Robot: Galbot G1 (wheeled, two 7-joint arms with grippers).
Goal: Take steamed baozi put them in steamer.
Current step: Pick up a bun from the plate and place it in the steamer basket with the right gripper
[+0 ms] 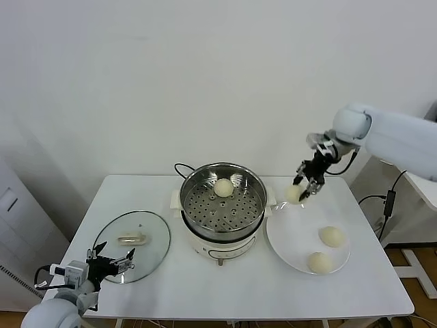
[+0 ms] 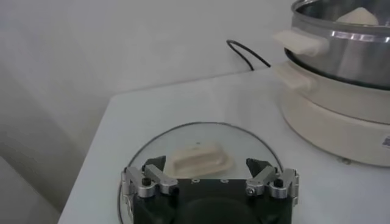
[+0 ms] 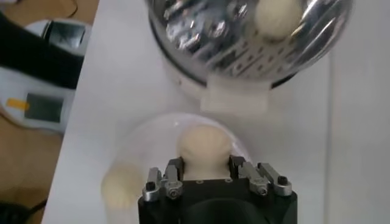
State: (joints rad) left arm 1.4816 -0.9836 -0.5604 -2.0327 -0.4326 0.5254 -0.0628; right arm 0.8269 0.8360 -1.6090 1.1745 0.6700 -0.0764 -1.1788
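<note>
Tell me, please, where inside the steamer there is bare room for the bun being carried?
The steamer holds one baozi at its far wall; the tray's near and side areas are bare. The right pincer holds another baozi above the plate, where two buns crowd the near right.

steamer [image 1: 222, 202]: shiny steel pot, perforated metal tray, base white glossy plastic | baozi [image 1: 223, 187]: matt, smooth cream dough | lid [image 1: 135, 251]: clear glass, metal rim, cream plastic handle | plate [image 1: 290, 249]: white, glossy | table [image 1: 205, 287]: white, smooth, matt | right gripper [image 1: 306, 186]: black w/ metal parts
</note>
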